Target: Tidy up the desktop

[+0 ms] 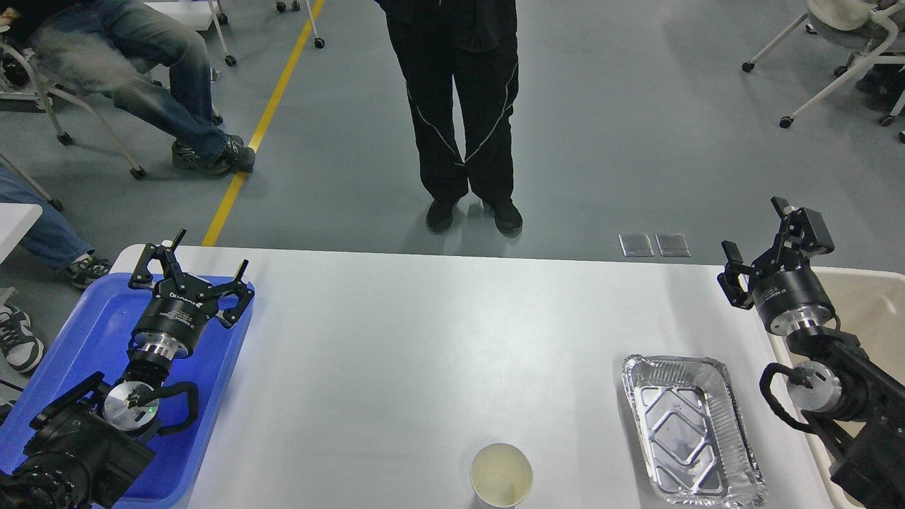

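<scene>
The white desktop (pixel 438 353) fills the lower view. An empty paper cup (pixel 500 475) stands upright at its front edge. An empty foil tray (pixel 689 428) lies at the front right. My left gripper (pixel 208 251) is open and empty, held over the blue tray (pixel 78 339) at the table's left end. My right gripper (pixel 753 227) is open and empty, raised over the table's right end, behind the foil tray.
A beige bin (pixel 873 300) stands off the table's right end under my right arm. A person in black (pixel 459 106) stands just beyond the far edge. Seated people and wheeled chairs are at the far left and far right.
</scene>
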You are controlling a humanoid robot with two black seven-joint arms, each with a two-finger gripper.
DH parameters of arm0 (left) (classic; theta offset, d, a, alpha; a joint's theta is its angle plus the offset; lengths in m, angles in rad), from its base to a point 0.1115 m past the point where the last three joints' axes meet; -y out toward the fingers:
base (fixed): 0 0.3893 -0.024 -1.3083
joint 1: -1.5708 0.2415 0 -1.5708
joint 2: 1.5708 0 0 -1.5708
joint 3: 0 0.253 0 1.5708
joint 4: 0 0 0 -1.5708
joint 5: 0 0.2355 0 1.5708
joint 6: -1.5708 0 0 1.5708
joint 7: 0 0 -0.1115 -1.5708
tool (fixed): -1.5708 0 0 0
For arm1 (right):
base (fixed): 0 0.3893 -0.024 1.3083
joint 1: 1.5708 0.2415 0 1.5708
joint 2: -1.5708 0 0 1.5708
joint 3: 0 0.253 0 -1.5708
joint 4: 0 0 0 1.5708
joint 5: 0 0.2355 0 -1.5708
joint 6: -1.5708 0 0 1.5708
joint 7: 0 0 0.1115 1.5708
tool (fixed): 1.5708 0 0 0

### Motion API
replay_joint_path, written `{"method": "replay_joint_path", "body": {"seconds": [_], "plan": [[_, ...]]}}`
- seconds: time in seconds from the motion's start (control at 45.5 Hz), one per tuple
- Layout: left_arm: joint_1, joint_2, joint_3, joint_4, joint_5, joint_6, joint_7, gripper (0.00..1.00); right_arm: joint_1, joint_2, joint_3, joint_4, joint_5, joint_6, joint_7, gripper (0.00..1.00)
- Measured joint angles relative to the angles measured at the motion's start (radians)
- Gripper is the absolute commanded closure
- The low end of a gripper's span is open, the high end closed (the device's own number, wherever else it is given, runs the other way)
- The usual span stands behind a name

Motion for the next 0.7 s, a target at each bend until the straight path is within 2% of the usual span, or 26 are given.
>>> {"method": "replay_joint_path", "body": {"seconds": [0.22, 0.418, 0.703], "plan": [[0.000, 0.000, 0.000, 0.000, 0.000, 0.000, 0.000, 0.00, 0.016, -0.006, -0.008, 0.002, 0.000, -0.002, 0.000, 0.00], [0.000, 0.000, 0.000, 0.000, 0.000, 0.000, 0.000, 0.00, 0.061, -0.057, -0.069, 0.001, 0.004, -0.005, -0.002, 0.00], [0.000, 0.000, 0.000, 0.000, 0.000, 0.000, -0.001, 0.00, 0.207, -0.203, -0.362, 0.015, 0.023, -0.006, -0.005, 0.00]]}}
